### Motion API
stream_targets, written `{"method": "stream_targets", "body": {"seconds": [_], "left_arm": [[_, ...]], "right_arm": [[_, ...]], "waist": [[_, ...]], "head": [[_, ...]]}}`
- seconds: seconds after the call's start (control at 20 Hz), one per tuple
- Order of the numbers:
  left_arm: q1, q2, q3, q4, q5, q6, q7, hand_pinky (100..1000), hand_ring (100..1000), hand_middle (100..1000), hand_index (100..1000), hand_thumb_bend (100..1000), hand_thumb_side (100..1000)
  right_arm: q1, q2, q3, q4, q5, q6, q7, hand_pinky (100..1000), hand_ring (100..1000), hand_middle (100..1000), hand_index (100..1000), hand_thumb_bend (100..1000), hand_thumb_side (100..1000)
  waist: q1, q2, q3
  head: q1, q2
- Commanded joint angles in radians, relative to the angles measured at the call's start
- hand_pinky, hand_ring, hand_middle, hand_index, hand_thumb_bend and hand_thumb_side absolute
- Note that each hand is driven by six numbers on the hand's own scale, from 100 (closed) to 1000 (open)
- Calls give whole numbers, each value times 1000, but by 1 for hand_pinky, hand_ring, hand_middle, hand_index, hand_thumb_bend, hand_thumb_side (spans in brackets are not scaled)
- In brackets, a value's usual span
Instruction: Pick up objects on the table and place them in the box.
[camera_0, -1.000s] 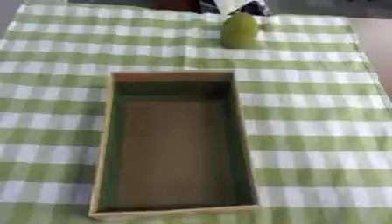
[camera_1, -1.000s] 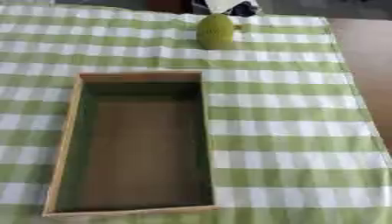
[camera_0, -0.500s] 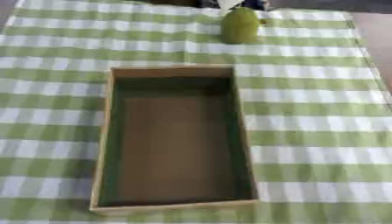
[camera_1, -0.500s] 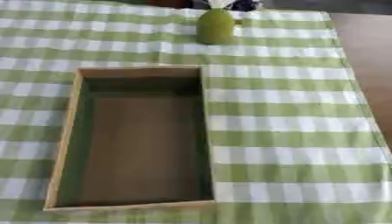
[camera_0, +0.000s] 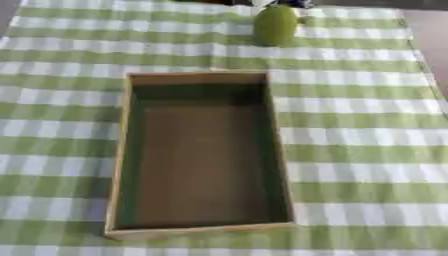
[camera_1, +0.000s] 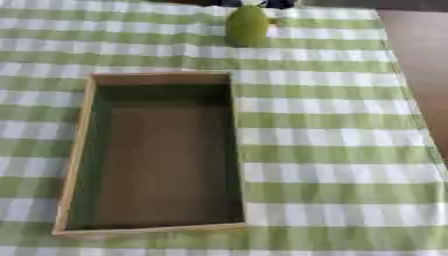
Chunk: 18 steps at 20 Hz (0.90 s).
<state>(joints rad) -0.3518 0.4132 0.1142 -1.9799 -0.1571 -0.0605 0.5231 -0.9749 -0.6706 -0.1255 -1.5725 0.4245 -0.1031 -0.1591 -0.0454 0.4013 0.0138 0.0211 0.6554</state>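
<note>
Green fruit (camera_0: 276, 25) stands tall at the frame's top, above the empty box (camera_0: 119, 165); you see neither hand, so their fingers can't be told.

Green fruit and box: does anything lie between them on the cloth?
No. Between the green fruit and the far rim of the box only bare checked tablecloth shows, in both eye views.

One wooden box (camera_0: 120, 150), one green rounded object (camera_0: 276, 25), one checked cloth (camera_0: 367, 130).
</note>
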Motion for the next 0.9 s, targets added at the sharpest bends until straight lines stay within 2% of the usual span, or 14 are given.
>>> {"method": "stream_targets", "body": {"seconds": [0.05, 0.4, 0.7, 0.8, 0.9], "left_arm": [[-3, 29, 0, -20, 6, 0, -3, 513, 653, 538, 802, 100, 705], [4, 32, -3, -20, 7, 3, -7, 513, 654, 538, 802, 100, 704], [6, 34, -6, -20, 8, 4, -10, 513, 655, 539, 803, 100, 704], [5, 34, -7, -20, 9, 4, -12, 513, 655, 539, 803, 100, 705], [4, 34, -8, -20, 9, 4, -14, 512, 656, 539, 803, 100, 705]], "right_arm": [[-91, -39, 21, 119, 36, -3, 25, 866, 801, 758, 822, 100, 396], [-299, 15, 48, 442, 177, -13, 56, 875, 834, 792, 841, 100, 496], [-434, 93, 7, 683, 332, -15, 33, 885, 887, 840, 863, 100, 607], [-467, 119, -10, 744, 393, -11, 25, 889, 899, 852, 872, 100, 643], [-493, 147, -30, 787, 442, -4, 18, 892, 901, 854, 875, 100, 642]], "waist": [[2, -31, -1], [-1, -40, -2], [0, -45, -3], [0, -45, -3], [0, -44, -3]], "head": [[5, 4], [7, 0], [10, -4], [9, -5], [8, -6]]}}
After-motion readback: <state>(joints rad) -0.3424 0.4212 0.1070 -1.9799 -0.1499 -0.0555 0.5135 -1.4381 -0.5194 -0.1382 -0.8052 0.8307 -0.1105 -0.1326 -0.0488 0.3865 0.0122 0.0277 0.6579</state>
